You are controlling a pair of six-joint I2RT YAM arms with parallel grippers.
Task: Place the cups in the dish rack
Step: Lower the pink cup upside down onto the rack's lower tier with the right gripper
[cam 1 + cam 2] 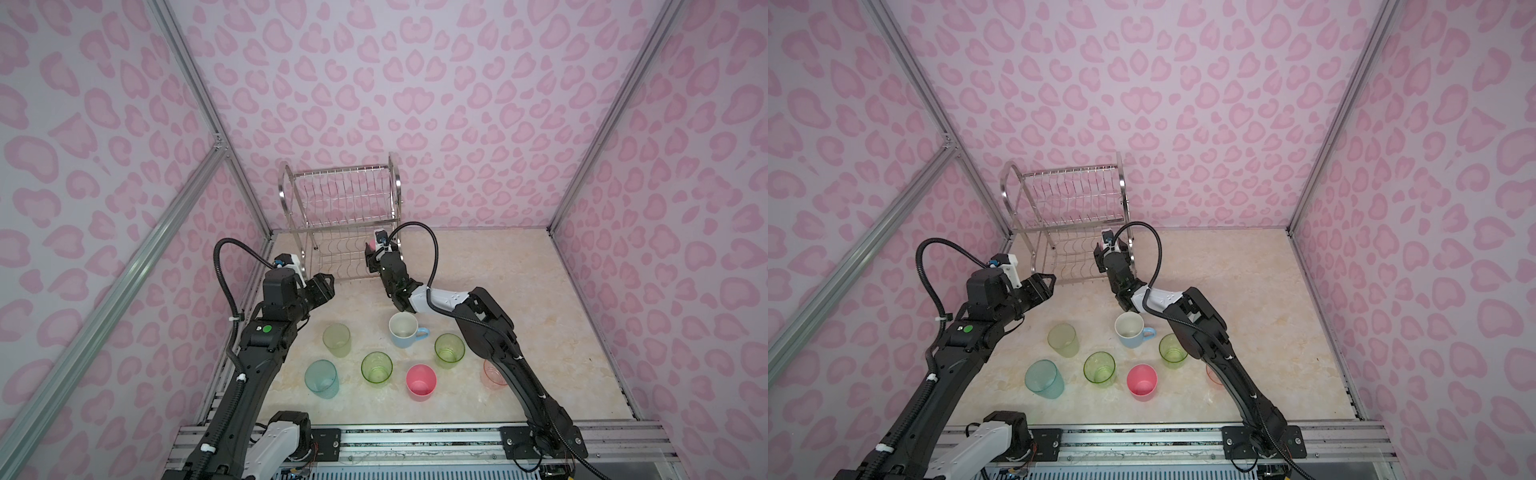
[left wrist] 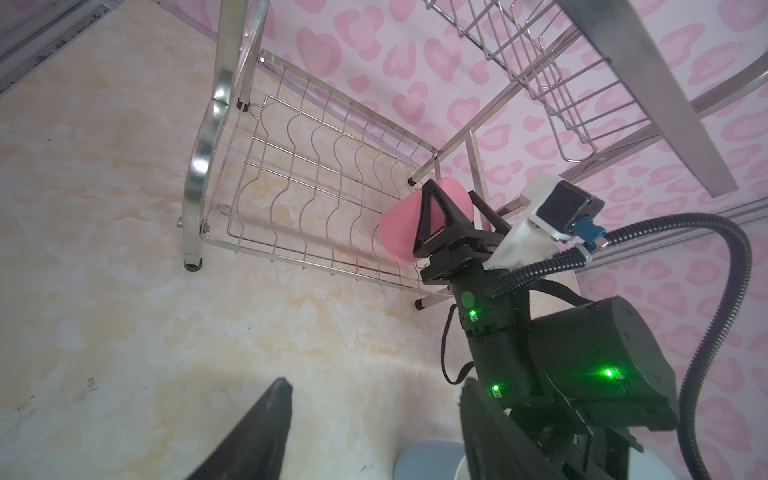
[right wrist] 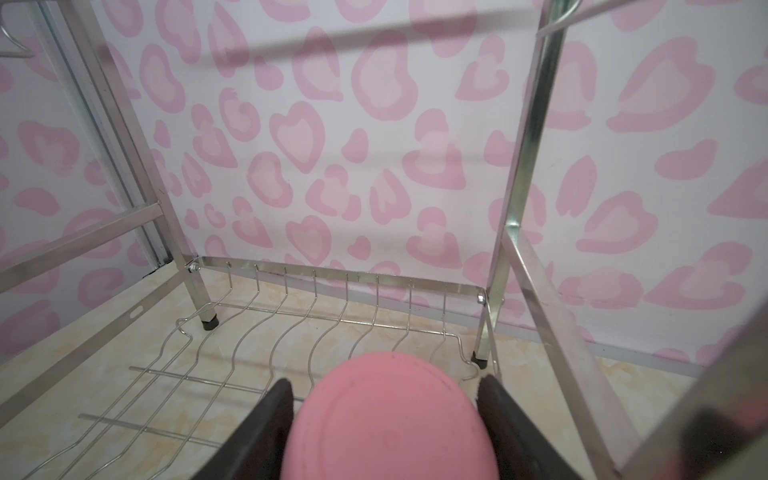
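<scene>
Seven cups are recorded standing upright, mouths up, on the beige marbled tabletop (image 1: 519, 291), well in front of the two-tier chrome wire dish rack (image 1: 340, 195). The rack is set at the back of the tabletop, close to the rear wall.

The seven are:
- a pale yellow-green translucent tumbler (image 1: 336, 340)
- a translucent teal tumbler (image 1: 321, 379)
- a bright green translucent tumbler (image 1: 376, 367)
- a second green translucent tumbler (image 1: 449, 350)
- an opaque pink tumbler (image 1: 421, 382)
- a light-blue handled mug (image 1: 405, 330)
- a clear peach tumbler (image 1: 492, 374), partly hidden behind the right arm

An eighth cup, a second opaque pink tumbler (image 3: 390, 424), is found in the right claw (image 3: 384, 380). The black fingers (image 3: 266, 419) are at both of its sides, but the claw is opening to let go of it. The cup is tilted, base turned toward the wrist camera. It is positioned over the right end of the rack's lower wire shelf (image 2: 316, 174), beside the right front leg. Whether it touches the shelf wires cannot be told.

The left claw (image 1: 328, 286) is observed with its jaws apart and nothing between them. It is held above the tabletop, just in front of the rack's left front leg.
</scene>
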